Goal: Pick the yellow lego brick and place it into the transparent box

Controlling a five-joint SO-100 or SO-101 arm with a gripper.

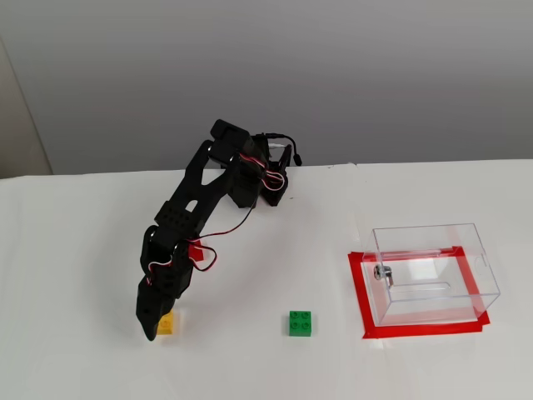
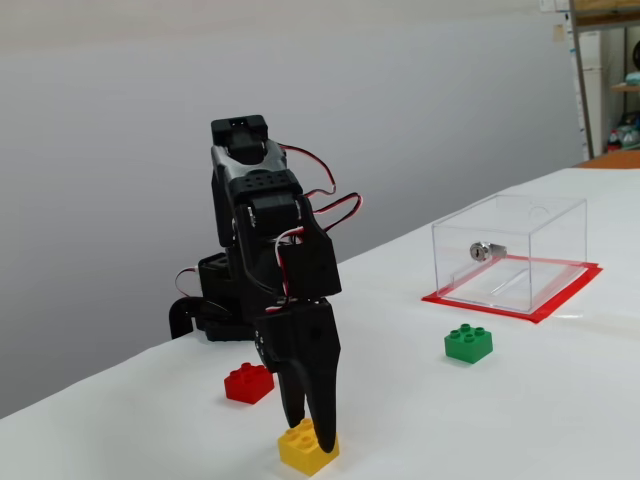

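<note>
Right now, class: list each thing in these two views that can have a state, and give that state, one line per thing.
gripper: lowered onto the yellow brick; grip not clear
yellow lego brick: flat on the table, studs up
green brick: on the table, untouched
red brick: on the table, untouched
transparent box: empty, on red tape
</note>
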